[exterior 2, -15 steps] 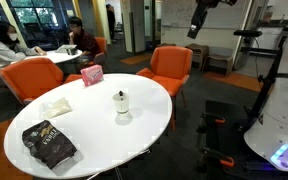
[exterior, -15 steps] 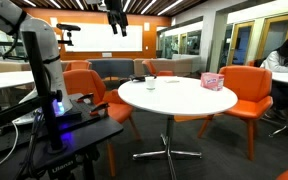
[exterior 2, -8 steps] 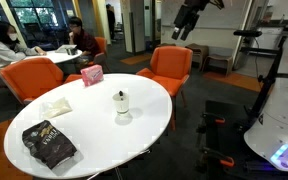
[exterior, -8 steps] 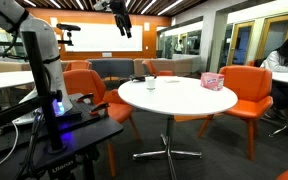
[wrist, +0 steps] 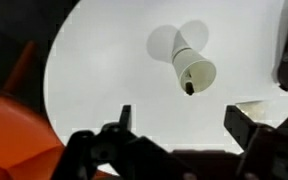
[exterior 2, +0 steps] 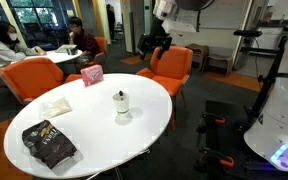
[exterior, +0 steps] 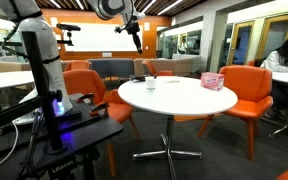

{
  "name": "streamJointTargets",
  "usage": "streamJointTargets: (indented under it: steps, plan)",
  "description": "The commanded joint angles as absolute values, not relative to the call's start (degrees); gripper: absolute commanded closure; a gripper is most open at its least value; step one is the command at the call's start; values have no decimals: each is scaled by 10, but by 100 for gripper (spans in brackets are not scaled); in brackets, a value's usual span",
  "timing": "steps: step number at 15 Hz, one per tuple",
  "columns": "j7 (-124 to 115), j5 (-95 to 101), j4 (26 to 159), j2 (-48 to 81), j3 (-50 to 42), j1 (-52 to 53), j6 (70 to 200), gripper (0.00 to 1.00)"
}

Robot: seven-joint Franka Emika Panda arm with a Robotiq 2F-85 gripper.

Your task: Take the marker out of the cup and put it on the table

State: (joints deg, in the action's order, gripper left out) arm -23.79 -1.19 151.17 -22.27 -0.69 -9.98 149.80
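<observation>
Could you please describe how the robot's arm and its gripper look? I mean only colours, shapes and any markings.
The arm is built of rounded, glossy white segments. The gripper at its end is black and blocky, with two broad, squared fingers. In an exterior view it shows only as a dark shape. No markings can be made out, but black cables run along the arm.
</observation>
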Motion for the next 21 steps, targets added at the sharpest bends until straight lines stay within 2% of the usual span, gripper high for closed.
streamJointTargets:
  steps: [1,5,11,13,16,18,21]
  plan:
    - [-354,8,1434,-95,39,-129,1529,0]
    - [-486,82,1350,22,35,-96,1533,0]
    - [-732,223,1258,139,-54,18,1544,1]
    - [-764,234,1240,165,-76,47,1544,11]
    - [-774,225,1224,192,-91,77,1544,30]
    - [-777,222,1217,205,-99,90,1545,35]
    - [-769,209,1207,221,-107,97,1545,35]
